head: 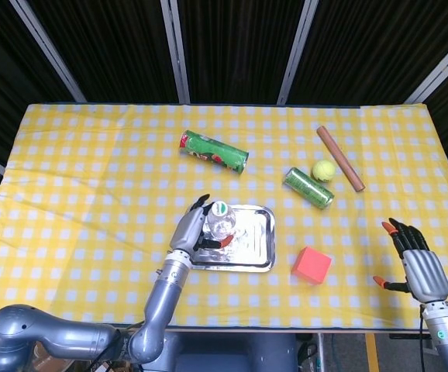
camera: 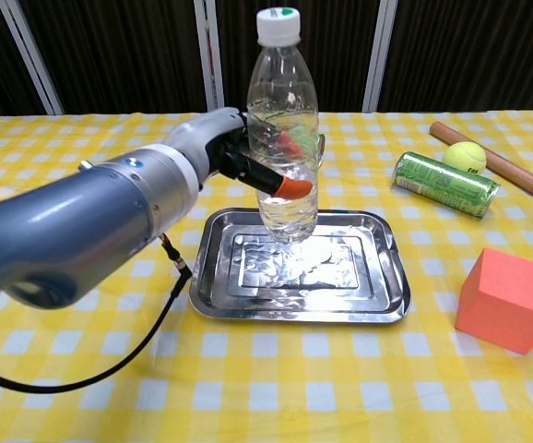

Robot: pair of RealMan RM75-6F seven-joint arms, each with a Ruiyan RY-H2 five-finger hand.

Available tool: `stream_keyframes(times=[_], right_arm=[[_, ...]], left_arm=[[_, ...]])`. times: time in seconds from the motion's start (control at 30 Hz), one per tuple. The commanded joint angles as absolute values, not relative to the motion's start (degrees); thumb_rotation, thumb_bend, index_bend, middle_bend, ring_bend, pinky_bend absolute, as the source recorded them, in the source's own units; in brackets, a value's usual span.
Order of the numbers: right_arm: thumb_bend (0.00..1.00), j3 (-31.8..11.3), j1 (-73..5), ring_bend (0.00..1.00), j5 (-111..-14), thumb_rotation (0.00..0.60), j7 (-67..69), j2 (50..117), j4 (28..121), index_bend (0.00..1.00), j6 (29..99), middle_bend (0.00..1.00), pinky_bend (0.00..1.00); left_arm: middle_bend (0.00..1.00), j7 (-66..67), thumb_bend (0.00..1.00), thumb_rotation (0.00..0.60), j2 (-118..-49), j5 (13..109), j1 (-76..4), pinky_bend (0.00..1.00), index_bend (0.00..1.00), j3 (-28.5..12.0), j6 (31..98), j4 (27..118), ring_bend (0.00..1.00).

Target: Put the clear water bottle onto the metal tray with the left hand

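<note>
I have the bottle (camera: pixel 284 138) upright in my left hand (camera: pixel 234 152), fingers wrapped around its middle, over the tray's (camera: pixel 391 277) left half near the table's middle. Its base looks just above the tray, perhaps touching; I cannot tell. Lowering and releasing remain. My right hand (head: pixel 414 260) hangs empty, fingers apart.
</note>
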State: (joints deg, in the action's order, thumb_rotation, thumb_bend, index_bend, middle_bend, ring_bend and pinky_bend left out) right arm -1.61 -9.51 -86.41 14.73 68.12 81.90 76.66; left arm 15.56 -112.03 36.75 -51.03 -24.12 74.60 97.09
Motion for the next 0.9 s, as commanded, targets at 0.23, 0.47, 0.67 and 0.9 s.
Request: stream_keyframes(times=[0.23, 0.47, 0.67, 0.9], right_arm=[[0.05, -1.57, -9.51, 0.0, -86.5, 0.6, 14.9, 68.11, 81.82, 0.05, 76.64, 0.0, 0.0], [0.05, -1.54, -9.64, 0.0, -86.24, 0.6, 14.34, 68.25, 81.9, 0.05, 76.16, 0.0, 0.0], [0.05, -1.52, -9.64, 0.0, -86.3, 0.6, 14.49, 68.24, 81.86, 0.05, 76.18, 0.0, 0.0], [0.05, -1.57, -9.69, 0.0, -86.06, 0.6, 14.4, 68.3, 81.77, 0.05, 75.96, 0.0, 0.0]], left_arm=[[0.5, 12.36, 0.44, 0.6, -116.01, 38.56, -50.17, 0.06, 0.54, -22.74, 71.05, 90.76, 0.04], [0.48, 12.69, 0.44, 0.6, -116.77, 39.72, -49.13, 0.06, 0.52, -21.58, 69.32, 88.04, 0.03], [0.43, 11.93, 0.39, 0.6, -116.73, 39.69, -47.92, 0.05, 0.47, -21.12, 66.69, 86.16, 0.03], [0.12, 11.85, 0.13, 0.6, -113.68, 41.35, -47.08, 0.0, 0.09, -19.46, 61.48, 88.24, 0.0]])
